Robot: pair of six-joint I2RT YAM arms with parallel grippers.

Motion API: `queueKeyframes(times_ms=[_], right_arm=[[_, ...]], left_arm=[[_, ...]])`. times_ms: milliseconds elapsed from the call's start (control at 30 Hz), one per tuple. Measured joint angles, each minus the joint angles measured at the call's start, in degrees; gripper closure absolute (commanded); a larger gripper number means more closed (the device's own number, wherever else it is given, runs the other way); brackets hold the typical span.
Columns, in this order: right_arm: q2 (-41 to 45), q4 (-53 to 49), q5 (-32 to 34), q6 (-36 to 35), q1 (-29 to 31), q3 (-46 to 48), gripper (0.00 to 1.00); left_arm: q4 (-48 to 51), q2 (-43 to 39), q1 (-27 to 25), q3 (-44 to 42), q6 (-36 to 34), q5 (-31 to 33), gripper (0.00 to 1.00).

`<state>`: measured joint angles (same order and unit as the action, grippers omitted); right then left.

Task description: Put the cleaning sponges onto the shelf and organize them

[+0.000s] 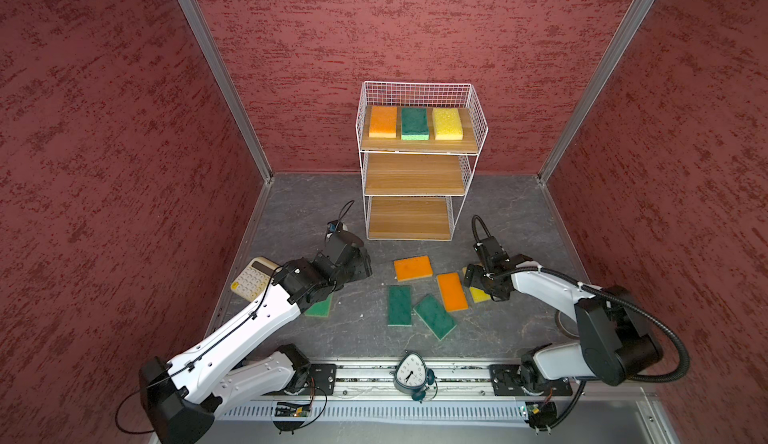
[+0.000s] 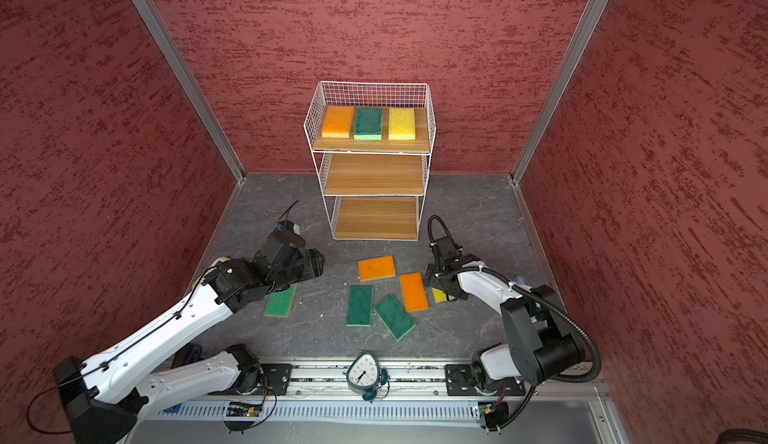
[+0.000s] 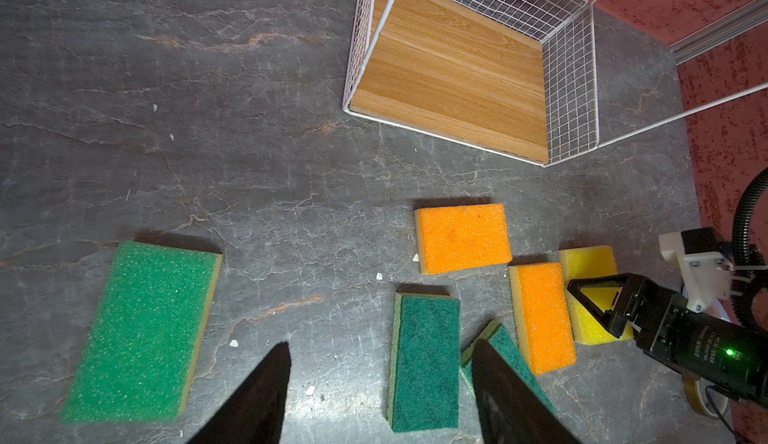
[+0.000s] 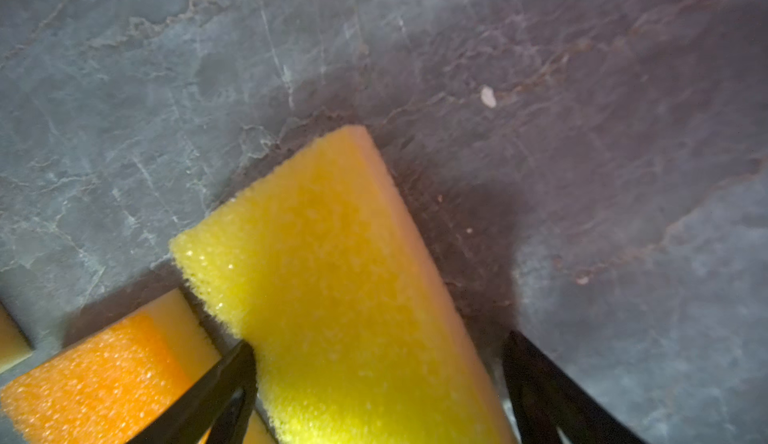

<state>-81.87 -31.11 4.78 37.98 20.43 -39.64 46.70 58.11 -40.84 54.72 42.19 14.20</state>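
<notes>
The shelf (image 1: 413,173) stands at the back, and its top tier holds an orange (image 1: 383,121), a green (image 1: 414,123) and a yellow sponge (image 1: 447,123). On the floor lie two orange sponges (image 1: 413,268) (image 1: 452,292), two dark green ones (image 1: 400,305) (image 1: 434,316) and a lighter green one (image 1: 319,306), partly under the left arm. My right gripper (image 4: 379,338) is open and straddles a yellow sponge (image 4: 332,275). One finger touches its edge and the other stands clear. My left gripper (image 3: 380,346) hovers open and empty above the floor, near a dark green sponge (image 3: 426,363).
A cream calculator (image 1: 251,281) lies left, under the left arm. A clock (image 1: 411,373) sits on the front rail. A tape roll (image 1: 565,323) lies by the right arm. Red walls enclose three sides.
</notes>
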Motion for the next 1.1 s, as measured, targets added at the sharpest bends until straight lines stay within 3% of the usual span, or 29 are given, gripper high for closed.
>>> queueKeyframes(times_ms=[800,1100], right_arm=[[8.15,-5.27,1.07,-2.71,0.04,2.49,0.01],[6.27,-4.46,0.02,-4.26,1.73,2.51,0.01]], left_arm=[[-0.09,-4.44,-0.26,-3.04,0.66,-0.04,0.30],[-0.13,-6.38,-1.31,-4.90,1.97,0.00,0.30]])
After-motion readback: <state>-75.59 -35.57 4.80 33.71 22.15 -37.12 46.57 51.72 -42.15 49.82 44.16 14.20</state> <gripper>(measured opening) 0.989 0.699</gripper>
